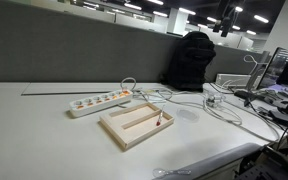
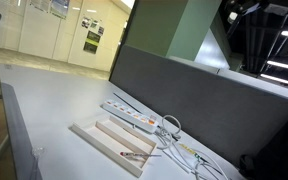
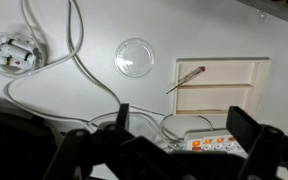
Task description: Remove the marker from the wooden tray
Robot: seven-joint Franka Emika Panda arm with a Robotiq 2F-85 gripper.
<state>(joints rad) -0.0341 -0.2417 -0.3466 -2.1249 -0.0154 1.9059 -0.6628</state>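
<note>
The wooden tray point(image 1: 124, 137) lies flat on the white table and has two long compartments. It also shows in an exterior view point(image 2: 89, 137) and at the right of the wrist view point(image 3: 234, 70). The marker point(image 3: 186, 80), thin with a reddish end, lies slanted in one compartment, its other end poking over the tray's short rim. It shows in both exterior views point(image 1: 158, 122) point(image 2: 137, 154). My gripper point(image 3: 182, 130) is open and empty, high above the table, over the power strip beside the tray. Its fingers show at the top edge of an exterior view.
A white power strip point(image 1: 99, 102) with lit switches point(image 3: 209, 143) lies alongside the tray. White cables point(image 3: 79, 60) loop across the table. A clear round lid point(image 3: 135, 56) and a white round fitting point(image 3: 14, 50) lie near them. A dark backpack point(image 1: 192, 60) stands behind.
</note>
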